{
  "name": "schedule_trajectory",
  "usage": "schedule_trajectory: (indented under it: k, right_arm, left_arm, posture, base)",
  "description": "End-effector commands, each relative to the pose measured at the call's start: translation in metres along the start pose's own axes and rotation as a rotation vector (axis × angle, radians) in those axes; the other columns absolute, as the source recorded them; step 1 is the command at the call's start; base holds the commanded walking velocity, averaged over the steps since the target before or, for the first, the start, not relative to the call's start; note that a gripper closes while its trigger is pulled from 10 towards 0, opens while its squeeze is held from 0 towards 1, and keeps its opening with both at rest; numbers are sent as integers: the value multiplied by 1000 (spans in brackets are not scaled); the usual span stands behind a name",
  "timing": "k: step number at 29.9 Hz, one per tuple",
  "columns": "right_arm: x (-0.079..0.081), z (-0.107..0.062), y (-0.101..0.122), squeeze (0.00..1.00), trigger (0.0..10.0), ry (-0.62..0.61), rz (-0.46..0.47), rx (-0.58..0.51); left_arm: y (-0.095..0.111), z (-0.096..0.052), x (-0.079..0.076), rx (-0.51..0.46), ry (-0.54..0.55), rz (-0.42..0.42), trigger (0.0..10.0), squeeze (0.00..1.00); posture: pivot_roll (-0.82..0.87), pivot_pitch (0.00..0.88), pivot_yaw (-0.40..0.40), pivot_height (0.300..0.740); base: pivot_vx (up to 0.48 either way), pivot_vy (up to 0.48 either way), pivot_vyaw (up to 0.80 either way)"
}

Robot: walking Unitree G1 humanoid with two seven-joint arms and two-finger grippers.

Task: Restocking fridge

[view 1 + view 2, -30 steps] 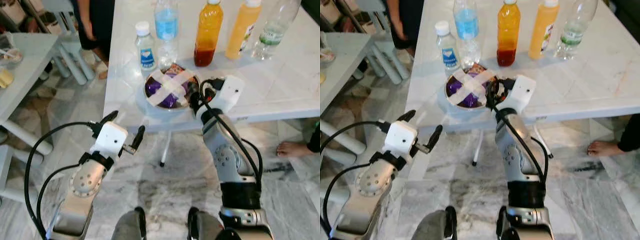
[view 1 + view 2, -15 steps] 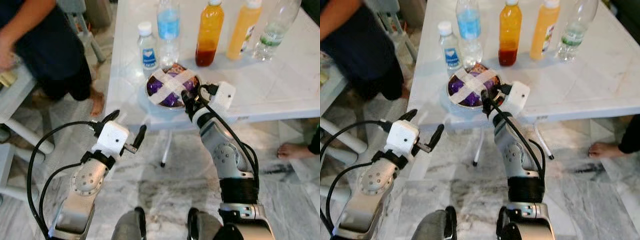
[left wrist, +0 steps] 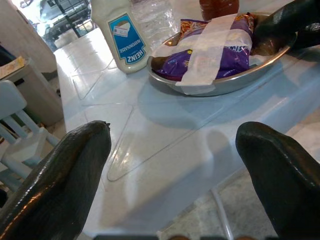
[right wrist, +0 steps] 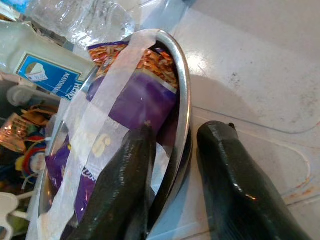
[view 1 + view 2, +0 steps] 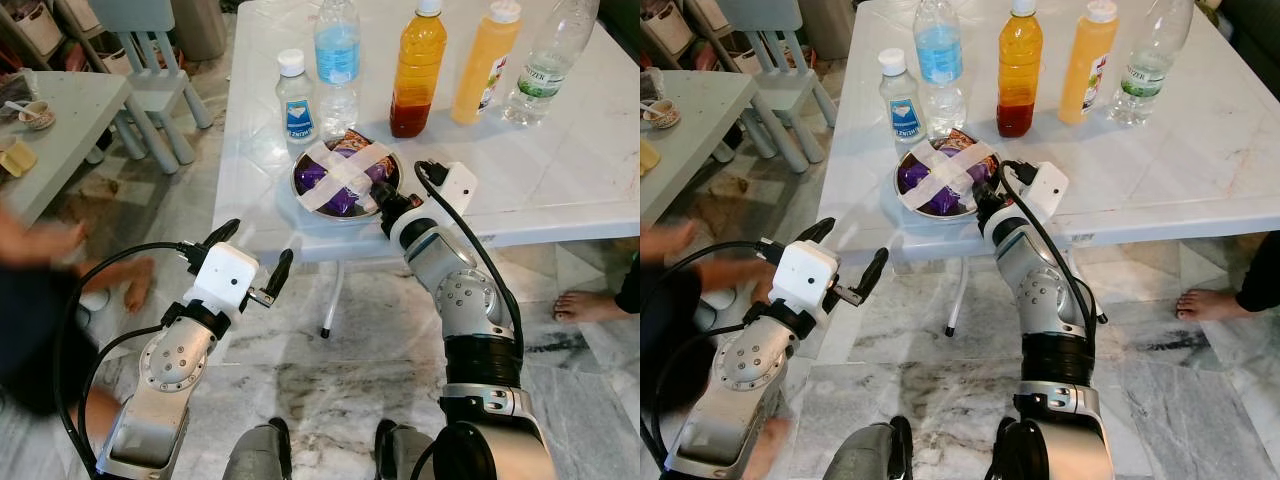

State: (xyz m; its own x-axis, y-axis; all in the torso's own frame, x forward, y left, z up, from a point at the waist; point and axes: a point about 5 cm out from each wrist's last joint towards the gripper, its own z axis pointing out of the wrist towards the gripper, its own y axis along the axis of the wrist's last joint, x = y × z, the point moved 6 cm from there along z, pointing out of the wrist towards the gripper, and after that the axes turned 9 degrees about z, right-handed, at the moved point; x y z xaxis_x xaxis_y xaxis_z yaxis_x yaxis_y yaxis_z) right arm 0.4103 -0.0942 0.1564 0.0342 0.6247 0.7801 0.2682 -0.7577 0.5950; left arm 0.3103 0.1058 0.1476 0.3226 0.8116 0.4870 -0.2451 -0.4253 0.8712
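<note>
The right gripper (image 4: 170, 195), part open astride the steel bowl (image 5: 300, 188) rim, should clamp firmly before lifting; the left gripper (image 5: 252, 262) hangs wide open and empty.

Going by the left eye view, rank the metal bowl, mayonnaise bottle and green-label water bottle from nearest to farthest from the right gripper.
1. Metal bowl: right gripper straddles its rim.
2. Mayonnaise bottle: behind the bowl, toward the robot's left.
3. Green-label water bottle: far back on the right.

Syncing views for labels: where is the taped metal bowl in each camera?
Left eye: metal bowl near the table's front edge, right gripper at its rim.
Right eye: same spot.
Left wrist: beyond the open left gripper, bowl.
Right wrist: rim between the fingers.
Shared landmark: mayonnaise bottle behind it.
</note>
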Motion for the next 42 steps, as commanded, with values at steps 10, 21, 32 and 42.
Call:
schedule_trajectory:
  k: [10,21,32,42]
  right_arm:
    - [-24,8,1,0,0,-86,68,87]
    - [-47,8,16,0,0,-155,40,114]
    - [-45,-14,19,0,0,-78,-293,-4]
    - [-56,-42,9,0,10000,-80,-391,-87]
  left_arm:
    - [-4,-1,-4,6,-21,15,10000,0]
    - [-3,2,-6,-5,-21,24,10000,0]
    - [-14,5,12,26,77,-18,10000,0]
    - [-29,1,31,68,186,-51,10000,0]
  posture:
    - [109,147,87,740]
    - [95,122,71,740]
    - [84,76,44,740]
    - [67,43,31,740]
  base:
    - [0,0,0]
    - [0,0,0]
    - [0,0,0]
    - [0,0,0]
